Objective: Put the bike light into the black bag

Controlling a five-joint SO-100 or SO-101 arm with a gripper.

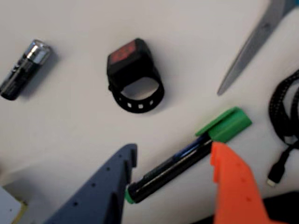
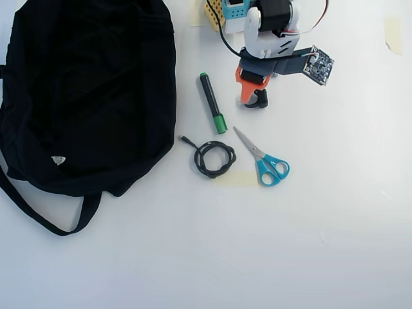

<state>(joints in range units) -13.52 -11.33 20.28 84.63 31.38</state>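
Scissors [image 1: 252, 44] handles cropped; bike light [image 2: 259, 100] seemingly half-hidden overhead.

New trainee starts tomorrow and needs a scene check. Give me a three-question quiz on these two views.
1. True or false: the small black rubbery bike light with a strap loop is already inside the large black fabric bag.
2. In the wrist view, which thing shows in the gap between the two fingers? A: the black marker with a green cap. B: the blue-handled scissors. C: the coiled black cable.
3. Fill in: the fingers are ___ (open or shut).

Key: 1 false, it lies on the white table. 2 A. 3 open, holding nothing.
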